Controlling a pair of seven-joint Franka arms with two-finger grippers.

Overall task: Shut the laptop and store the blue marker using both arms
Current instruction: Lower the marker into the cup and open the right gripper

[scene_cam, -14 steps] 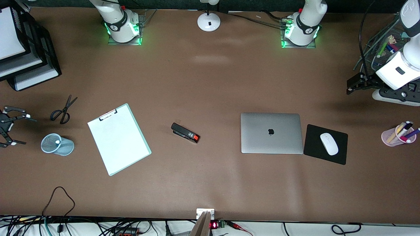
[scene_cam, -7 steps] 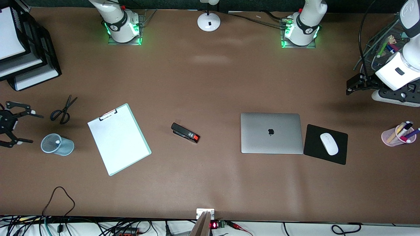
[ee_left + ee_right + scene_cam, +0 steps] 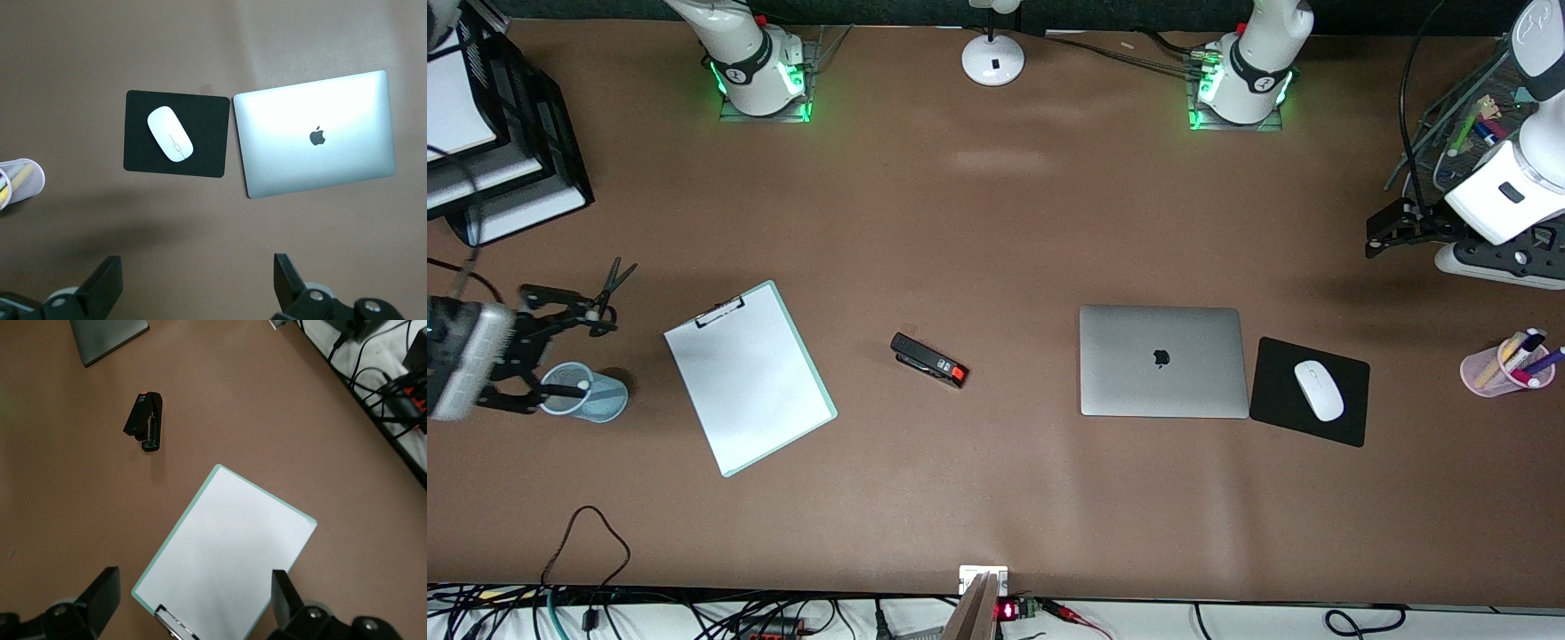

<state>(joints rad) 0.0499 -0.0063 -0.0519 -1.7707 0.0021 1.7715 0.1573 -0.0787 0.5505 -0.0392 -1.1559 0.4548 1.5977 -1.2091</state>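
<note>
The laptop (image 3: 1163, 361) lies shut on the table, silver lid up with the black apple logo; it also shows in the left wrist view (image 3: 313, 137). A blue marker shows in a wire tray; a whitish tip shows inside a pale blue mesh cup (image 3: 583, 392). My right gripper (image 3: 596, 357) is open and empty over the cup and the scissors (image 3: 600, 298); in the right wrist view (image 3: 193, 608) its fingers frame the clipboard's clip end. My left gripper (image 3: 1374, 238) is open and empty, waiting at the left arm's end of the table, also in the left wrist view (image 3: 195, 290).
A clipboard (image 3: 749, 378) and a black stapler (image 3: 929, 360) lie between the cup and the laptop. A black mouse pad (image 3: 1280, 400) with a white mouse (image 3: 1318, 389) sits beside the laptop. A pink cup (image 3: 1507, 366), a wire tray (image 3: 1463, 120), black paper trays (image 3: 507, 151) and a lamp base (image 3: 992, 58) stand along the edges.
My right gripper has swung in from the right arm's end of the table toward the clipboard, now over the cup and scissors. The left arm has not moved.
</note>
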